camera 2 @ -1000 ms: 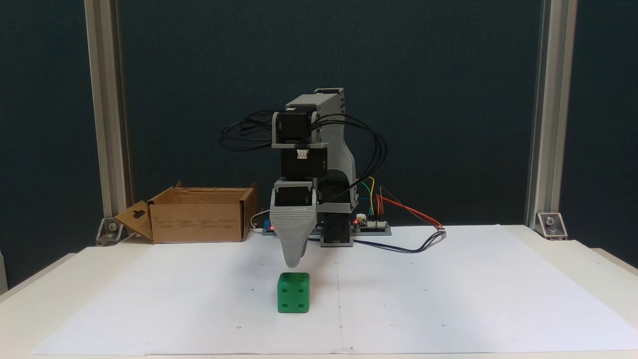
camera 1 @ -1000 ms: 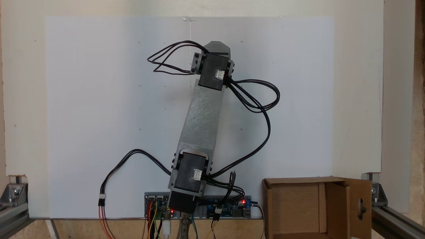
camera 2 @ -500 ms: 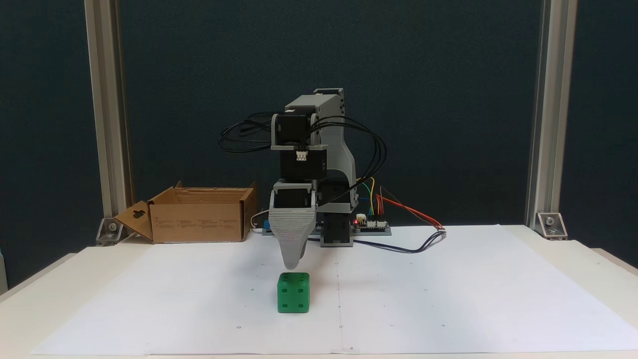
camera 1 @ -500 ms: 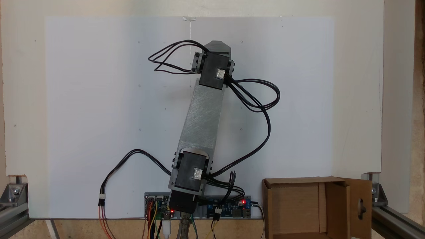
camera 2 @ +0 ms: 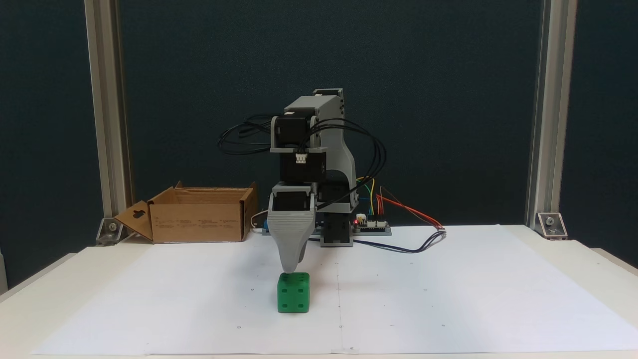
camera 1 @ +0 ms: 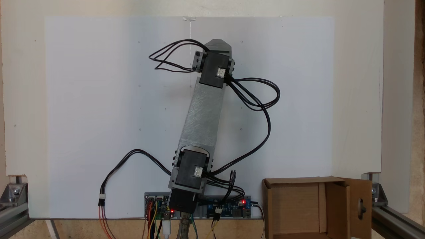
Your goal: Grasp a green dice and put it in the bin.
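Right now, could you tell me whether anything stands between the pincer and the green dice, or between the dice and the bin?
Nothing visible does. The pincer hangs just above the green dice, its tip at the dice's top edge. Between the dice and the bin, at the back left in this fixed view, lies only bare white paper.

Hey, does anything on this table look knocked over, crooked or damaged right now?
Nothing stands out. The green dice sits flat on the white paper, the cardboard box stands upright with flaps open, and the end effector hangs just above the dice.
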Motion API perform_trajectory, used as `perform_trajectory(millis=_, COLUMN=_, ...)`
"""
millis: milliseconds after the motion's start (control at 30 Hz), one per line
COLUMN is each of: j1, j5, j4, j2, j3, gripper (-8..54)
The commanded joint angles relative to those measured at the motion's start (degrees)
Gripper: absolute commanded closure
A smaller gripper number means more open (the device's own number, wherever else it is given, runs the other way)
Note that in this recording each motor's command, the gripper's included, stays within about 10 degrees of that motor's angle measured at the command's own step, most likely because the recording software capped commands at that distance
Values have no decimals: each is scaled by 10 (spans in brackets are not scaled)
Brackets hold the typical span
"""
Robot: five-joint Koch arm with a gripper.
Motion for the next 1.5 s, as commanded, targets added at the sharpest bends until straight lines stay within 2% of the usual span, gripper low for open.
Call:
perform_trajectory(millis=0, j1=-1, j5=33, j4=-4, j2=4, j3=-46, gripper=21)
perform_trajectory(millis=567, j1=0, j5=47, j4=-5, j2=0, j3=-45, gripper=21)
perform_trajectory(millis=1467, j1=0, j5=54, j4=-36, j2=-69, j3=-46, gripper=22)
